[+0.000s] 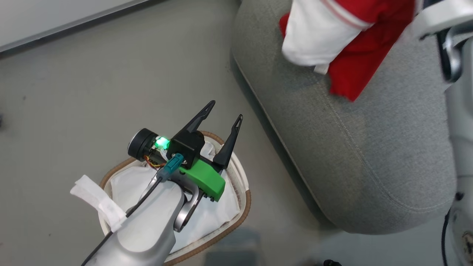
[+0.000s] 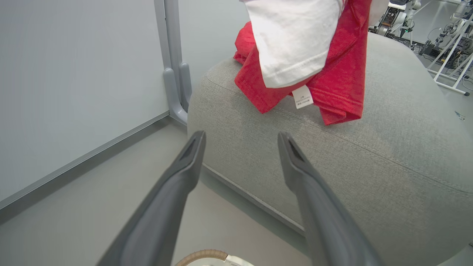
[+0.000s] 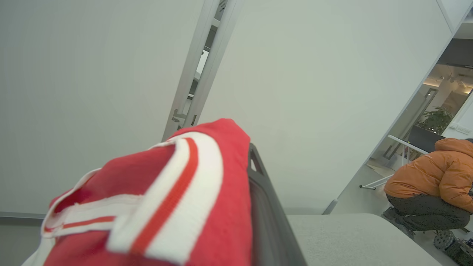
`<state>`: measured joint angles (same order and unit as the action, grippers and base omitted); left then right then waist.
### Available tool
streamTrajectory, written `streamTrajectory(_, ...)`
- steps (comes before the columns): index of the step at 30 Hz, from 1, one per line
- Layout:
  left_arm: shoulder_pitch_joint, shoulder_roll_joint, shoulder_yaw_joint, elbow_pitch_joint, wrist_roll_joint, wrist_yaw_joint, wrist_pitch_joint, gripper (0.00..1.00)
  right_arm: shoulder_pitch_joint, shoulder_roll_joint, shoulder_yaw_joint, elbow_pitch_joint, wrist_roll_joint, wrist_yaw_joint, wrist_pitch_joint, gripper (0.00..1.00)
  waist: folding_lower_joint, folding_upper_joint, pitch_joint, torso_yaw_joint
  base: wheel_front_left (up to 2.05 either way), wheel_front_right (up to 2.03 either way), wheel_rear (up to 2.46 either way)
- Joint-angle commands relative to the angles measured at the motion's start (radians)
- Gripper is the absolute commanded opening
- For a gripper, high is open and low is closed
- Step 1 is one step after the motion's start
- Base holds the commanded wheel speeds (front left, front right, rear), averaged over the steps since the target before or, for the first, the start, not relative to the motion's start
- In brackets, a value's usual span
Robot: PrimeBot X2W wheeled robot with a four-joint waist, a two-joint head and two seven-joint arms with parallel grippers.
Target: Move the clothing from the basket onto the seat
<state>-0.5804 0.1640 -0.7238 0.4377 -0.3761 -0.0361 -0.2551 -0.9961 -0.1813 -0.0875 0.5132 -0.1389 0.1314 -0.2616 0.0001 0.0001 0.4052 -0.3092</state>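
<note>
The red and white clothing (image 1: 332, 33) hangs over the grey seat (image 1: 369, 155) at the top right. Its lower red folds (image 2: 332, 92) reach the cushion beside a white sleeve (image 2: 292, 44) and a label. My right gripper (image 3: 221, 155) is shut on the clothing's striped trim, and one dark finger (image 3: 266, 207) shows beside the cloth. My left gripper (image 1: 226, 111) is open and holds nothing above the white basket (image 1: 244, 210) on the floor. It points toward the seat (image 2: 369, 155). The basket's white liner (image 1: 218, 210) is partly hidden by my left arm.
A pale wall panel (image 2: 74, 92) and a grey post (image 2: 173, 55) stand behind the seat's left end. Grey floor (image 1: 92, 92) lies left of the seat. A person in an orange jacket (image 3: 432, 177) crouches beyond the seat's far side.
</note>
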Motion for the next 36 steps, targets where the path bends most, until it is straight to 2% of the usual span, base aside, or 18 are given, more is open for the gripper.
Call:
streamTrajectory(1,-0.023,0.000,-0.002,-0.008,0.005,0.000,0.002,1.00,-0.053,-0.034,-0.017,0.018,-0.010,-0.001,-0.005,0.00,-0.0001,-0.0001,0.062,0.069,0.00,0.00,0.00)
streamTrajectory(6,-0.051,-0.013,-0.012,-0.035,0.016,0.002,0.000,1.00,-0.217,-0.168,-0.081,0.086,-0.051,-0.001,0.019,0.00,-0.0001,-0.0001,0.122,0.149,0.00,0.00,0.00)
streamTrajectory(12,-0.078,-0.026,-0.027,-0.065,0.030,0.002,-0.002,1.00,-0.284,-0.285,-0.180,0.173,-0.104,-0.001,0.051,0.00,-0.0001,-0.0001,0.192,0.232,0.00,0.00,0.00)
streamTrajectory(16,-0.091,-0.028,-0.034,-0.074,0.037,0.004,-0.003,1.00,-0.241,-0.293,-0.249,0.245,-0.146,-0.001,0.043,0.00,-0.0001,-0.0001,0.231,0.264,0.00,0.00,0.00)
streamTrajectory(22,-0.101,-0.036,-0.037,-0.084,0.035,0.008,-0.005,1.00,-0.156,-0.261,-0.354,0.351,-0.236,-0.001,0.030,0.00,-0.0001,-0.0001,0.267,0.278,0.00,0.00,0.00)
streamTrajectory(31,-0.111,-0.034,-0.048,-0.079,0.040,0.003,-0.007,1.00,-0.075,-0.191,-0.469,0.399,-0.327,-0.001,0.005,0.00,-0.0001,-0.0001,0.265,0.244,0.00,0.00,0.00)
streamTrajectory(32,-0.110,-0.032,-0.048,-0.079,0.041,0.004,-0.008,1.00,-0.071,-0.181,-0.475,0.398,-0.333,-0.001,0.002,0.04,-0.0001,-0.0001,0.261,0.236,0.00,0.00,0.00)
streamTrajectory(33,-0.110,-0.031,-0.050,-0.079,0.041,0.003,-0.008,1.00,-0.068,-0.173,-0.478,0.397,-0.340,-0.001,0.000,0.13,-0.0001,-0.0001,0.258,0.231,0.00,0.00,0.00)
streamTrajectory(34,-0.107,-0.029,-0.050,-0.078,0.040,0.004,-0.008,1.00,-0.064,-0.162,-0.477,0.395,-0.348,-0.001,-0.001,0.34,-0.0001,-0.0001,0.252,0.222,0.00,0.00,0.00)
streamTrajectory(35,-0.105,-0.028,-0.052,-0.077,0.040,0.003,-0.008,1.00,-0.061,-0.155,-0.476,0.393,-0.354,-0.001,-0.002,0.48,-0.0001,-0.0001,0.248,0.216,0.00,0.00,0.00)
streamTrajectory(36,-0.102,-0.026,-0.054,-0.075,0.039,0.002,-0.008,1.00,-0.057,-0.143,-0.470,0.390,-0.359,-0.001,-0.003,0.84,-0.0001,-0.0001,0.241,0.207,0.00,0.00,0.00)
